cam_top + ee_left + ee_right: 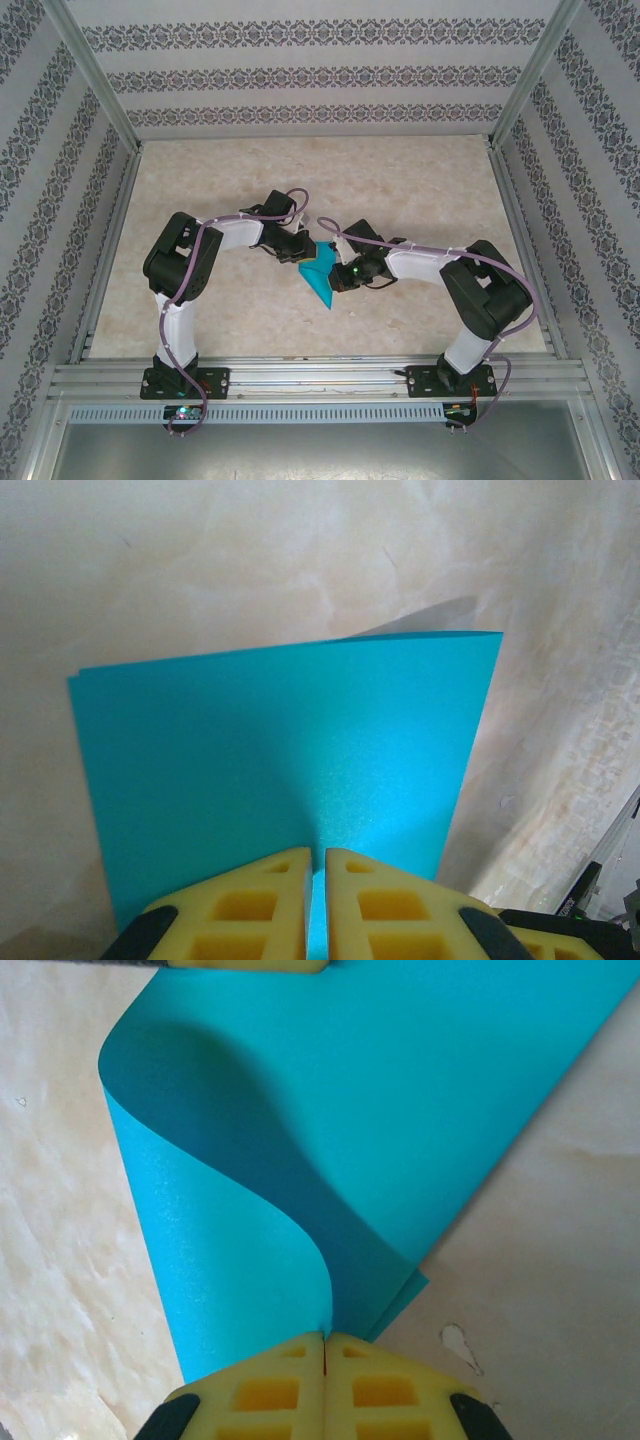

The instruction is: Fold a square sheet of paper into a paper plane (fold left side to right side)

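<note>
Meeting at mid-counter (pixel 420 190) in the top view, the left tool (pixel 298 250) is at the left side of the square sheet of paper (pixel 320 275) and the right tool (pixel 340 272) is at the right side of it. In the left wrist view, the left tool is part open at the sheet's near edge. In the right wrist view, the right tool pinches the doubled sheet, whose layers bulge and whose corners sit offset. Creasing it like this would likely set a skewed fold.
</note>
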Action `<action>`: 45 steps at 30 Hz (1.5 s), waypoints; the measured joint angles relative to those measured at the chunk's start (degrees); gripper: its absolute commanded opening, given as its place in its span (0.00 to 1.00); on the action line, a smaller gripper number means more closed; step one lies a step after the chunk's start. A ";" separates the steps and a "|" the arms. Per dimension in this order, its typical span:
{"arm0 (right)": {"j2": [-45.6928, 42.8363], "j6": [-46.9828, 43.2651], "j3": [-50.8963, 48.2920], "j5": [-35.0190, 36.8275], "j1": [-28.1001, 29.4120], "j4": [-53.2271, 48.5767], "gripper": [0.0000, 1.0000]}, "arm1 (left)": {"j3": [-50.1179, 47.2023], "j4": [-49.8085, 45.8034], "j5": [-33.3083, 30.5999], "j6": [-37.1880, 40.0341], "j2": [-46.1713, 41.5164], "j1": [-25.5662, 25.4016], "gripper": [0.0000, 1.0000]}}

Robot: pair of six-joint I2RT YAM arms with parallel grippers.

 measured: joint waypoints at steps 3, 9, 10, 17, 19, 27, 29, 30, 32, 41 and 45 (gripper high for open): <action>0.07 0.00 0.15 0.26 0.00 -0.04 0.00 | 0.00 0.00 0.00 0.00 0.00 0.00 0.14; 0.59 -0.15 0.24 0.35 0.00 -0.35 0.00 | 0.00 0.00 0.00 0.00 0.00 -0.02 0.14; 0.70 -0.20 0.24 0.39 0.00 -0.46 0.00 | 0.00 -0.02 0.00 0.00 0.00 -0.02 0.14; 0.90 -0.59 0.48 0.50 0.00 -0.70 0.00 | 0.00 0.00 0.00 0.00 0.00 -0.02 0.14; 1.01 -0.66 0.59 0.50 0.00 -0.85 0.00 | 0.00 0.00 0.00 0.00 0.00 -0.02 0.14; 1.11 -0.87 0.85 0.52 0.00 -1.16 0.00 | 0.00 0.00 0.00 0.00 0.00 -0.02 0.14; 1.14 -0.87 0.85 0.52 0.00 -1.18 0.00 | 0.00 0.00 0.00 0.00 0.00 -0.02 0.14; 1.14 -0.90 0.87 0.52 0.00 -1.18 0.00 | 0.00 0.00 0.00 0.00 0.00 -0.02 0.14; 1.16 -1.01 0.87 0.52 0.00 -1.20 0.00 | 0.00 0.00 0.00 0.00 0.00 -0.02 0.14; 1.18 -1.03 0.96 0.52 0.00 -1.31 0.00 | 0.00 0.00 0.00 0.00 0.00 -0.02 0.14; 1.16 -1.07 1.09 0.52 0.00 -1.51 0.00 | -0.02 0.00 0.00 -0.02 0.00 0.00 0.14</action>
